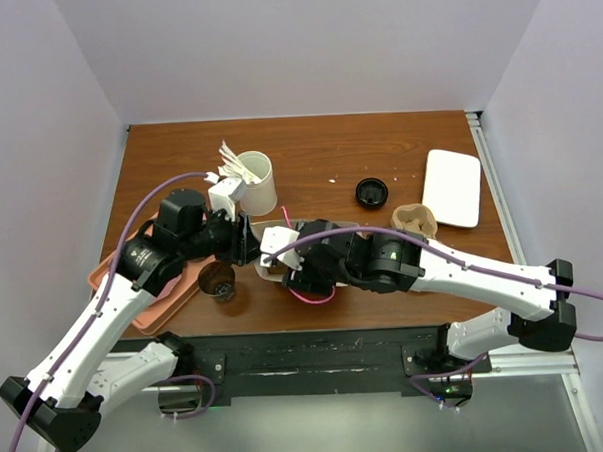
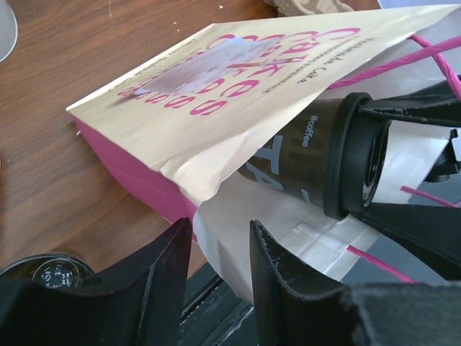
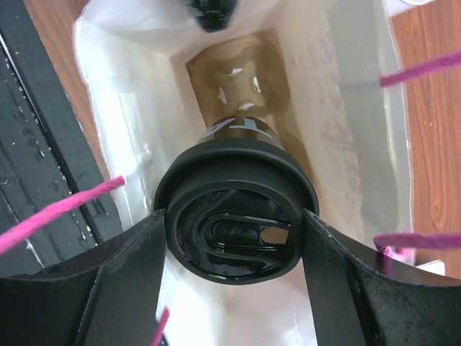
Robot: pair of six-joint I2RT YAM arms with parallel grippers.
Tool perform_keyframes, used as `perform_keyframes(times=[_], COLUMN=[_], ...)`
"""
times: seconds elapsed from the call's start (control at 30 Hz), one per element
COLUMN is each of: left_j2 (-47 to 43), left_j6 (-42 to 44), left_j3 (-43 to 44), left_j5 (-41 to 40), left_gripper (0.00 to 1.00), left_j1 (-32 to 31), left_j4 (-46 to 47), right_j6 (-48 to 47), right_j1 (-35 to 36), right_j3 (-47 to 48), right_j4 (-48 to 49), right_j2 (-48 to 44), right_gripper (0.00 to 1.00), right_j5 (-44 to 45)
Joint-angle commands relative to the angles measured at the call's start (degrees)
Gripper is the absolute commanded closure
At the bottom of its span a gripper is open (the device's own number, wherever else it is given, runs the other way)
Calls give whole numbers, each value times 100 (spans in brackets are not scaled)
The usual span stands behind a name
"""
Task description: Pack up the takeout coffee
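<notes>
The takeout coffee (image 2: pixel 302 155), a dark cup with a black lid (image 3: pixel 234 209), is held up at a tilt, its bottom end inside the mouth of a cream paper bag (image 2: pixel 216 94) with pink lettering. My right gripper (image 3: pixel 234 223) is shut on the lid's rim, one finger on each side. In the top view the right gripper (image 1: pixel 283 262) and the bag (image 1: pixel 272 237) sit near the front edge. My left gripper (image 2: pixel 221 238) is at the bag's lower lip with its fingers a small gap apart. The white paper lies across that gap, not pinched.
A white cup of stirrers (image 1: pixel 255 181) stands behind the bag. An open brown cup (image 1: pixel 217 280) sits by the orange tray (image 1: pixel 149 293). A loose black lid (image 1: pixel 371 192), a tan pulp carrier (image 1: pixel 414 219) and a white tray (image 1: pixel 452 186) lie to the right.
</notes>
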Motion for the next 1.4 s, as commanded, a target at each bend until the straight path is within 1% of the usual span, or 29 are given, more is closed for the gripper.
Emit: perform_keyframes(times=[0.0,0.1,0.23,0.37,0.4,0.43,0.5,0.53,0.57,0.6,0.63,0.67,0.77,0.83,0.97,1.1,1.17,1.2,1.23,1.27,1.3,1.37], left_j2=[-83,-100,-241,-285,-285,-250,-224,-189,-188,-197,-214,-232,-259,-250,-224,-215,-188,-153,-136,-118,-83,-30], left_j6=[194,124,98,150,176,229,291,369,396,431,501,537,634,704,765,836,871,862,836,801,775,617], left_j3=[96,26,43,52,35,17,0,0,0,-27,-36,-44,-62,-44,-18,-9,17,78,122,175,288,421], left_j5=[-35,80,211,238,229,264,282,325,326,343,396,414,537,598,633,642,625,599,503,458,406,151], left_gripper=[59,59,57,58,60,66,73,79,82,87,88,89,90,90,91,91,90,85,77,67,51,47], left_j1=[-26,-18,-26,-18,-18,-26,-18,-26,-18,-26,-26,-18,-26,-26,-26,-44,-53,-62,-70,-70,-62,-70], left_j4=[27,177,370,300,274,230,195,168,177,221,247,282,370,397,449,493,493,485,476,450,362,178], right_j6=[-124,-291,-494,-547,-555,-556,-582,-625,-669,-739,-871,-942,-1337,-1521,-1584,-1619,-1566,-1549,-1488,-1435,-1356,-1066], right_j1=[184,263,299,316,307,307,316,316,307,316,316,307,298,298,290,132,27,-61,-71,-71,-71,-71], right_j3=[-330,-567,-753,-849,-910,-937,-902,-885,-876,-902,-928,-955,-1069,-1122,-1210,-947,-728,-709,-717,-761,-761,-788], right_j4=[415,494,547,740,784,837,872,872,899,908,925,969,1074,1031,899,934,838,811,785,750,749,863], right_j2=[-235,-296,-401,-481,-490,-490,-446,-393,-393,-384,-393,-410,-533,-577,-612,-630,-622,-604,-586,-560,-534,-507], right_gripper=[66,66,66,66,66,66,65,65,64,64,64,64,64,64,65,65,65,65,65,65,66,67], right_j5=[574,795,848,822,804,769,716,716,734,760,830,987,1076,971,918,822,577,497,470,461,427,330])
